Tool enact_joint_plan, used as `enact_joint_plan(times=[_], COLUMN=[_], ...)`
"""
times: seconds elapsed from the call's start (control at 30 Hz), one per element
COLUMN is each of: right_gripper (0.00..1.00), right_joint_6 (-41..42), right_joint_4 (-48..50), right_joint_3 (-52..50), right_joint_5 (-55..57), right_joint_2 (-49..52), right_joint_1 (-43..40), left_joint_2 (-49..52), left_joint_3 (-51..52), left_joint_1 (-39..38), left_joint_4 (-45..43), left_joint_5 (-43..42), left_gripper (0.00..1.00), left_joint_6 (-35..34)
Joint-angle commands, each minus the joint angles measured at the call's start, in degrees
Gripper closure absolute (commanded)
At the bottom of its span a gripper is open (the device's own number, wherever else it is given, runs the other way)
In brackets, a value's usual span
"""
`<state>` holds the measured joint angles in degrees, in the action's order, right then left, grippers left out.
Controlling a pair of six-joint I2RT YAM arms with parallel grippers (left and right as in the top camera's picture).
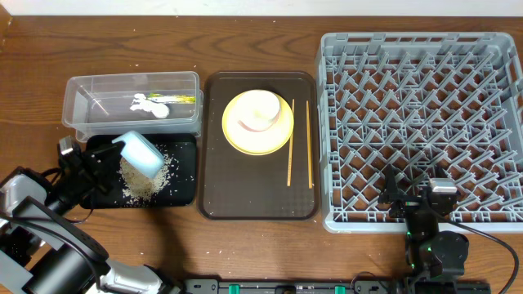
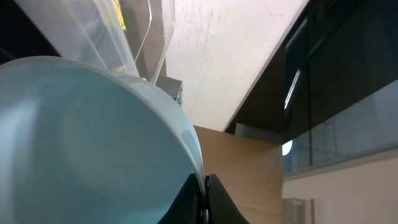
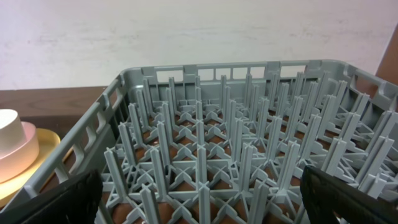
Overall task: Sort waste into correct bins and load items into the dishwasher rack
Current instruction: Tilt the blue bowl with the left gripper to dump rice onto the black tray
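Pale blue bowl [image 1: 140, 153] gripped by rim in my left gripper [image 2: 205, 194], tipped on its side. Off-white crumbs [image 1: 145, 181] heaped in black tray [image 1: 185, 193] directly under that hand. Clear tub [image 1: 82, 100] just beyond it, holding white paper scrap [image 1: 148, 104] and yellow-green wrapper [image 1: 178, 98]. Yellow plate [image 1: 236, 139] carrying white bowl [image 1: 258, 113], two chopsticks [image 1: 289, 163] alongside, between my hands. Grey rack [image 1: 425, 122] ahead of my right gripper [image 3: 200, 180], fingers spread.

**Surfaces as We See Them**

We see a dark wood-grain table [image 1: 261, 245] under a matt brown plastic serving tray [image 1: 245, 188]. On that tray lie pale bare-wood chopsticks [image 1: 309, 147] and a smooth yellow plate [image 1: 235, 139]. Beside it we note a matt grey plastic rack [image 1: 421, 122], a clear glossy tub [image 1: 131, 76] and a glossy blue bowl [image 1: 140, 153].
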<state>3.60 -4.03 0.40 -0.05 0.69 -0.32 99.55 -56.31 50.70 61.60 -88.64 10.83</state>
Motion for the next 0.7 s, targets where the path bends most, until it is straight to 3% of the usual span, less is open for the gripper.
enact_joint_plan(times=[0.0,0.2,0.37,0.67], right_gripper=[0.01,0.01,0.01,0.01], right_joint_6=[-0.68,-0.7,-0.68,-0.7], right_joint_4=[-0.24,-0.24,-0.24,-0.24], right_joint_3=[-0.11,-0.11,-0.11,-0.11], right_joint_5=[-0.02,0.0,-0.02,-0.02], right_joint_2=[-0.31,-0.31,-0.31,-0.31], right_joint_1=[-0.42,-0.42,-0.42,-0.42], left_joint_2=[-1.2,-1.22,-2.73,-15.85], left_joint_3=[0.26,0.26,0.13,-3.26], left_joint_1=[0.55,0.48,0.35,-0.72], left_joint_4=[0.87,-0.33,4.98,4.96], left_joint_5=[-1.51,-1.49,-1.46,7.15], left_gripper=[0.94,0.93,0.94,0.94], left_joint_6=[2.93,3.32,3.76,-0.44])
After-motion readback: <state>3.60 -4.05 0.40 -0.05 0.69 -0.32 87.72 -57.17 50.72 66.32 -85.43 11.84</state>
